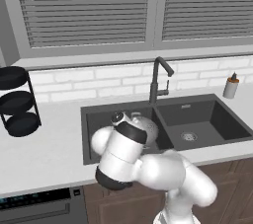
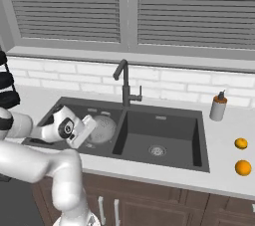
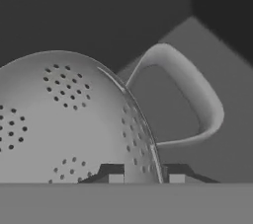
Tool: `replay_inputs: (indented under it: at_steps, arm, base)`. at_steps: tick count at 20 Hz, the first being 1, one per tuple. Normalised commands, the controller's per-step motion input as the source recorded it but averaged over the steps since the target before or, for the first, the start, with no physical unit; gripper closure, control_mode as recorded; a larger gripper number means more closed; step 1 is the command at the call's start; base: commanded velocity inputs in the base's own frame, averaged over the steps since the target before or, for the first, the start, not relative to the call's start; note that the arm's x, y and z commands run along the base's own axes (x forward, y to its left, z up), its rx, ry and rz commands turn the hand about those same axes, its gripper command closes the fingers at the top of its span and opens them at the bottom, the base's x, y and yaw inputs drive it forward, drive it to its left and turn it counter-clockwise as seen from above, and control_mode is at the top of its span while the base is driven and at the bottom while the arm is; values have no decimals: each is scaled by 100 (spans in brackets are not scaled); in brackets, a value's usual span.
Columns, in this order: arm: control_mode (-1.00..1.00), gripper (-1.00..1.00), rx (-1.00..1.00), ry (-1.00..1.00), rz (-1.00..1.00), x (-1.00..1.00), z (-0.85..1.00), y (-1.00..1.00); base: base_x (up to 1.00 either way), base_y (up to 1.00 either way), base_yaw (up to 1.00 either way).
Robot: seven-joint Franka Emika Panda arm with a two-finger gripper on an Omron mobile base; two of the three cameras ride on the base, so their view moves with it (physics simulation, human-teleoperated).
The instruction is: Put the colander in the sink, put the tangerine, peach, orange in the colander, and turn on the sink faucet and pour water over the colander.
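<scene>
Colander [image 3: 64,119]: silver-grey metal bowl, clusters of small round holes across the inner wall, thin rolled rim, one loop handle [image 3: 183,94] standing out from the rim. Sits in the left basin of the sink [image 2: 164,135], seen in the right base view [image 2: 102,128] as a pale perforated dish just past the hand, and in the left base view [image 1: 146,125] as a rounded pale shape beside the divider between basins. Second handle and foot not made out.

Gripper [image 3: 143,176]: two dark fingertips at the bottom of the hand view, one inside the bowl wall and one outside, open astride the colander rim close to the handle. Wrist and hand lowered into the left basin [image 2: 79,129].

Sink: dark grey, double basin, round drain visible in the right basin [image 2: 157,150]; left basin drain hidden by colander and arm. Left part of the sink in the left base view covered by the white arm.

Sink faucet [image 2: 124,85]: tall dark gooseneck behind the divider, hooked spout pointing left in the right base view, small side lever on the stem.

Two orange fruits on the counter right of the sink, the smaller one [image 2: 241,143] behind the larger one [image 2: 243,168]; kind of each not certain at this size.

Beige soap bottle [image 2: 218,106] at the back right corner of the sink. Black round rack shelves [image 1: 17,102] on the counter far left, cut by the frame edge.
</scene>
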Motion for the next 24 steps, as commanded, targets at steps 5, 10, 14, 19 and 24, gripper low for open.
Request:
replay_inputs:
  at_steps: [5,10,14,19,24]
  arm:
    - [-100,100,0,-3,-28,78,-53,48]
    - [-100,100,0,-4,-28,66,-46,54]
    - [-100,-100,0,-14,-23,9,-5,74]
    - [-100,-100,0,-27,-21,-34,1,42]
    - [-100,-100,0,-37,-20,-32,12,41]
  base:
    - [0,0,0]
    - [0,0,0]
    - [0,0,0]
    - [0,0,0]
    - [0,0,0]
